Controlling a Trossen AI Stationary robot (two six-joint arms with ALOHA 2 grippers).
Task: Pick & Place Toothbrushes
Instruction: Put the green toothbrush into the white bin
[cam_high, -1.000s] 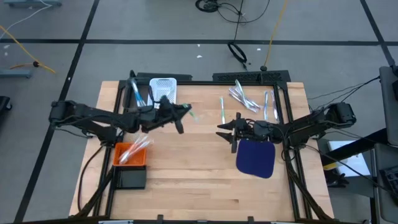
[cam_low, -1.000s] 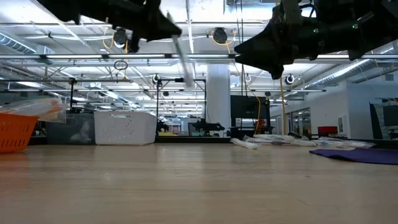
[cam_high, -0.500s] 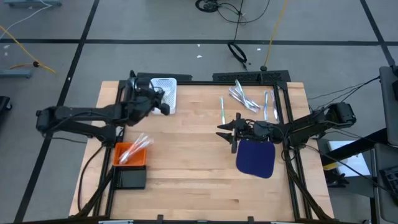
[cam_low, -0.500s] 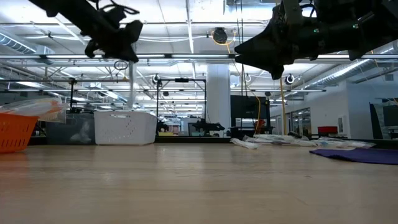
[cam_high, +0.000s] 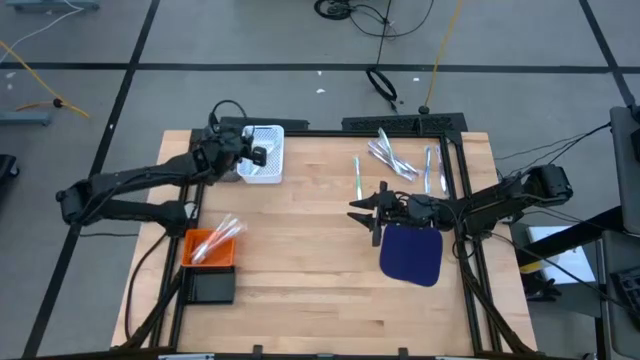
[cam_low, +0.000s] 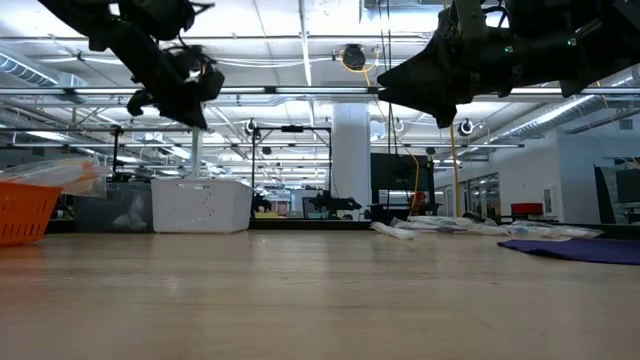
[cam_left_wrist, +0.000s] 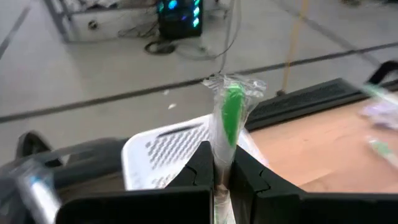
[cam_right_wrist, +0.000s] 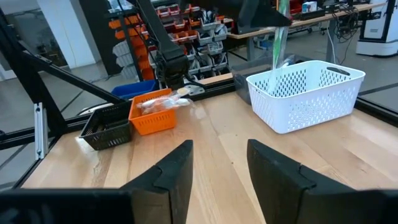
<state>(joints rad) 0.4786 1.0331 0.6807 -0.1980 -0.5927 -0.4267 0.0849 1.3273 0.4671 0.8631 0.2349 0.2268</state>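
My left gripper (cam_high: 255, 155) hovers over the white basket (cam_high: 275, 135) at the table's far left, shut on a green toothbrush in a clear wrapper (cam_left_wrist: 231, 118). From the right wrist view the toothbrush (cam_right_wrist: 278, 31) points down over the basket (cam_right_wrist: 305, 93). My right gripper (cam_high: 372, 212) waits open above the table's middle right, beside a dark blue cloth (cam_high: 412, 252). More wrapped toothbrushes (cam_high: 395, 155) lie flat on the far right of the table, one alone (cam_high: 357, 175). My left gripper pinches the wrapped green toothbrush between its two fingers (cam_left_wrist: 202, 165), with the green end (cam_left_wrist: 233, 93) sticking out beyond the fingertips. The fingers point mostly sideways. The toothbrush (cam_low: 197, 150) hangs about upright below them, lifted clear, over the basket (cam_low: 200, 205).
An orange basket (cam_high: 208, 247) holding several wrapped toothbrushes sits at the left edge, with a black tray (cam_high: 212, 286) just nearer. Black frame rails run along the table's sides. Bare wood lies across the middle and near part of the table.
My left gripper has carried the toothbrush from above the table's middle toward the far left edge, ending over the white basket. The toothbrush has turned from slanting to hanging nearly upright. The right arm has kept still.
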